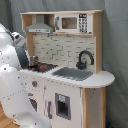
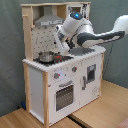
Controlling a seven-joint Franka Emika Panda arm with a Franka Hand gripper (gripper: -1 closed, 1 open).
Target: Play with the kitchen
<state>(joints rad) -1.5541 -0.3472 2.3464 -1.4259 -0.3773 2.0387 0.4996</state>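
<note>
The kitchen point(image 1: 70, 90) point(image 2: 60, 85) is a tall white and light-wood toy with a grey hood point(image 1: 40, 26), a tiled back wall, a sink point(image 1: 75, 73) with a black faucet point(image 1: 85, 59), knobs and an oven door point(image 2: 64, 95). A small metal pot point(image 2: 46, 56) point(image 1: 34, 61) stands on the stove, with red burners point(image 1: 48, 66) beside it. In the second exterior view my white arm reaches in from the second exterior view's right, and my gripper point(image 2: 63, 44) hangs over the stove top, just right of and above the pot. In the first exterior view my gripper shows at the left edge.
A microwave point(image 1: 70, 22) sits in the upper shelf. My arm's white body point(image 1: 12, 95) fills the first exterior view's left foreground. The kitchen stands on a light-wood table point(image 2: 100, 110), with a grey curtain behind it.
</note>
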